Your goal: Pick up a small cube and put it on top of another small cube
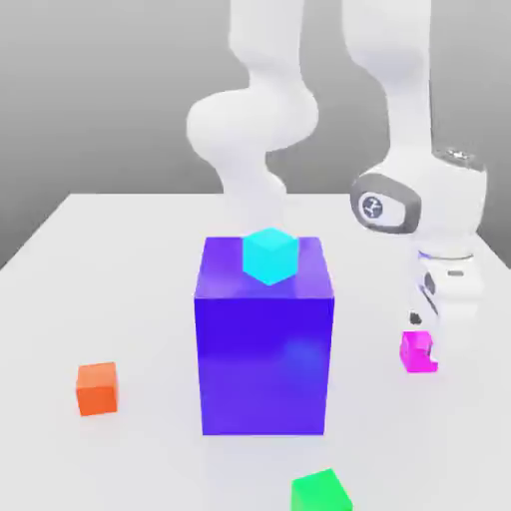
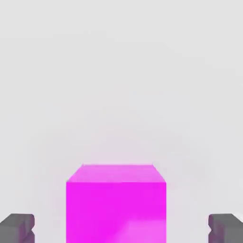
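So nearest in the exterior view is the bright green cube (image 1: 320, 493), smooth and matte like plastic, cut off by the bottom edge. A bit farther back, on the exterior view's left, there's a plain orange cube (image 1: 97, 389), flat-faced with crisp edges. In the middle stands the big blue-purple block (image 1: 264, 364), a tall boxy thing with a faint sheen, and a small cyan cube (image 1: 270, 255) sits on its top. Over on the exterior view's right is the magenta cube (image 1: 417, 352), standing on the smooth pale table (image 1: 150, 299). That's where I am: my gripper (image 2: 121, 228) is down at it, jaws wide apart, dark blocky fingertips (image 2: 18, 228) on either side, bare gaps between them and its flat, glossy-looking pink faces. Nothing's clamped. My rounded white arm (image 1: 394, 120) reaches down from above.
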